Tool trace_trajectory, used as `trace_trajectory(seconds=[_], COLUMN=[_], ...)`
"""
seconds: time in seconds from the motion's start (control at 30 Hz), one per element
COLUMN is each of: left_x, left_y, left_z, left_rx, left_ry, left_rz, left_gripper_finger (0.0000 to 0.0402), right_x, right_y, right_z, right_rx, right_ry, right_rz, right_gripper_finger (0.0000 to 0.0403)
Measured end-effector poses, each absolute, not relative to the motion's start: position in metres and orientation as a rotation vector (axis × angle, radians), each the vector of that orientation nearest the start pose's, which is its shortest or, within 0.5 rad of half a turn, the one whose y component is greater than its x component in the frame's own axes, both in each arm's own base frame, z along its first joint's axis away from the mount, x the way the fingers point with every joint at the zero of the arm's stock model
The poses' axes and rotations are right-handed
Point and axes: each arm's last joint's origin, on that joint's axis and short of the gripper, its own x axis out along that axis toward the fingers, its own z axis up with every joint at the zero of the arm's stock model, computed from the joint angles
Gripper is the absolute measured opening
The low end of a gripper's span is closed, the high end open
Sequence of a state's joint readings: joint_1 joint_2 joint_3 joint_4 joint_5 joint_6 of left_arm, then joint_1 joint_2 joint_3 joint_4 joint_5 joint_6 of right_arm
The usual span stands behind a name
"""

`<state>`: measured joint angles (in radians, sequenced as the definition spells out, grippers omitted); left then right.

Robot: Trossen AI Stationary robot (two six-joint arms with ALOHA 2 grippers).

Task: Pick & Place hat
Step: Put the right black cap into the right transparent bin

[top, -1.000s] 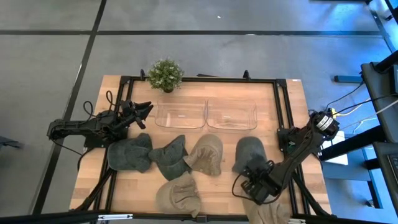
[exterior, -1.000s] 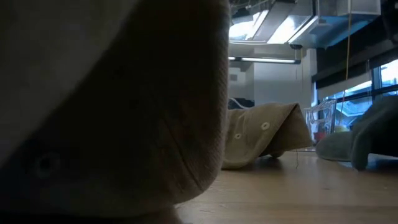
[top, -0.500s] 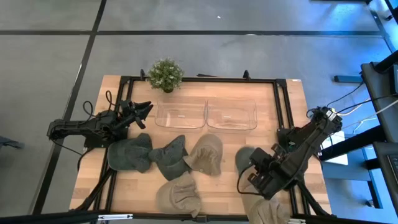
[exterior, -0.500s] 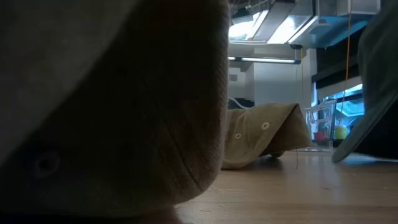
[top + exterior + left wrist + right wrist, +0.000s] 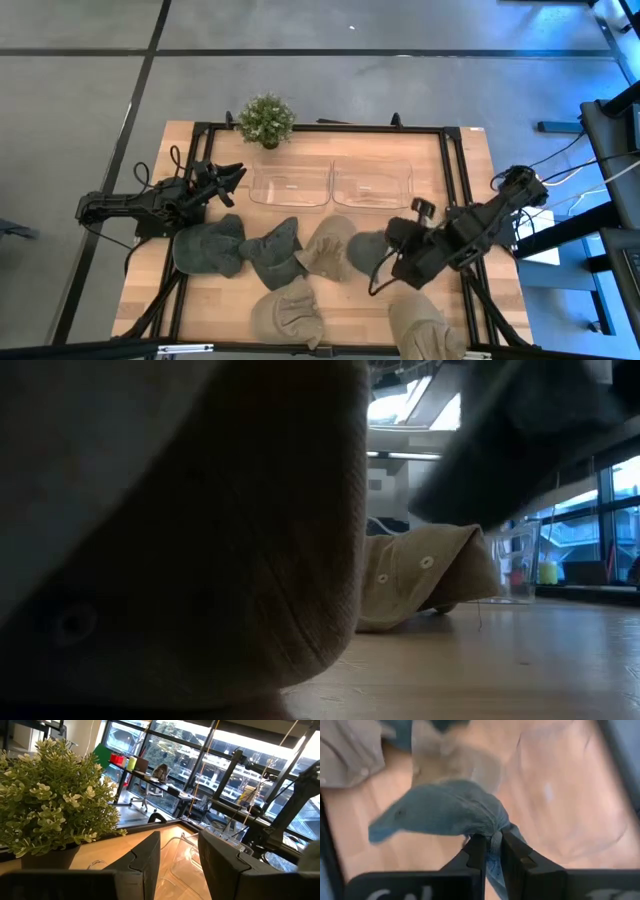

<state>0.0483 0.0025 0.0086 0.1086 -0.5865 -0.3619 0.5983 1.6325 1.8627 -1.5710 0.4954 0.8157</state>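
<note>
My right gripper (image 5: pixel 398 250) is shut on a grey-green hat (image 5: pixel 366 250), held above the table in front of the right clear bin (image 5: pixel 372 184). The hat is in the middle of the right wrist view (image 5: pixel 437 812) and shows dark at the upper right of the low view (image 5: pixel 520 430). My left gripper (image 5: pixel 228 178) waits open and empty at the table's left, beside the left clear bin (image 5: pixel 290 186); its fingers (image 5: pixel 145 860) point toward the plant (image 5: pixel 45 805). My right gripper pinches a bunched fold of the hat's cloth (image 5: pixel 492 831) between its two fingers (image 5: pixel 476 852). The fingers come from the table's right side, slanting down. The hat reaches out beyond the fingertips and is lifted clear of the table.
Two dark grey hats (image 5: pixel 208 246) (image 5: pixel 272 252) and a tan hat (image 5: pixel 330 248) lie in a row mid-table. Two more tan hats (image 5: pixel 288 312) (image 5: pixel 425 326) lie at the near edge; one fills the low view's left (image 5: pixel 180 530). A potted plant (image 5: pixel 265 120) stands at the far edge.
My right gripper has risen and gone toward the table's far edge and left, toward the clear bins, shut on the grey-green hat. The hat has been lifted clear of the table and the tan hat at the near right edge is uncovered.
</note>
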Motion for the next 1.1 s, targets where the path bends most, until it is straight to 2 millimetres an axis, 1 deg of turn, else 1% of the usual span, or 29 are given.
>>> trace_trajectory(seconds=[0.1,0.2,0.33,0.47,0.57,0.7,0.87,1.0,1.1], left_x=[0.091,0.091,0.091,0.091,0.091,0.091,0.091,0.091,0.091], left_y=[0.02,0.02,0.02,0.02,0.02,0.02,0.02,0.02,0.021], left_z=[0.176,0.176,0.176,0.176,0.176,0.176,0.175,0.175,0.175], left_rx=[-0.38,-0.38,-0.379,-0.379,-0.361,-0.334,-0.309,-0.304,-0.286], left_ry=[-0.225,-0.226,-0.225,-0.225,-0.219,-0.21,-0.198,-0.19,-0.184], left_rz=[0.607,0.607,0.607,0.608,0.61,0.613,0.616,0.618,0.638], left_gripper_finger=[0.0127,0.0127,0.0127,0.0127,0.0127,0.0127,0.0127,0.0127,0.0127], right_x=[0.245,0.249,0.253,0.259,0.264,0.268,0.271,0.265,0.251], right_y=[0.134,0.119,0.1,0.083,0.069,0.054,0.039,0.03,0.023], right_z=[0.412,0.43,0.441,0.44,0.439,0.436,0.435,0.425,0.413], right_rx=[-0.094,-0.232,-0.455,-0.642,-0.717,-0.749,-0.736,-0.768,-0.787], right_ry=[0.975,0.926,0.949,1.011,1.044,1.09,1.117,1.173,1.224], right_rz=[-0.352,-0.337,-0.273,-0.225,-0.253,-0.274,-0.311,-0.314,-0.338], right_gripper_finger=[0.0039,0.004,0.0044,0.0042,0.0041,0.0045,0.0043,0.0043,0.0043])
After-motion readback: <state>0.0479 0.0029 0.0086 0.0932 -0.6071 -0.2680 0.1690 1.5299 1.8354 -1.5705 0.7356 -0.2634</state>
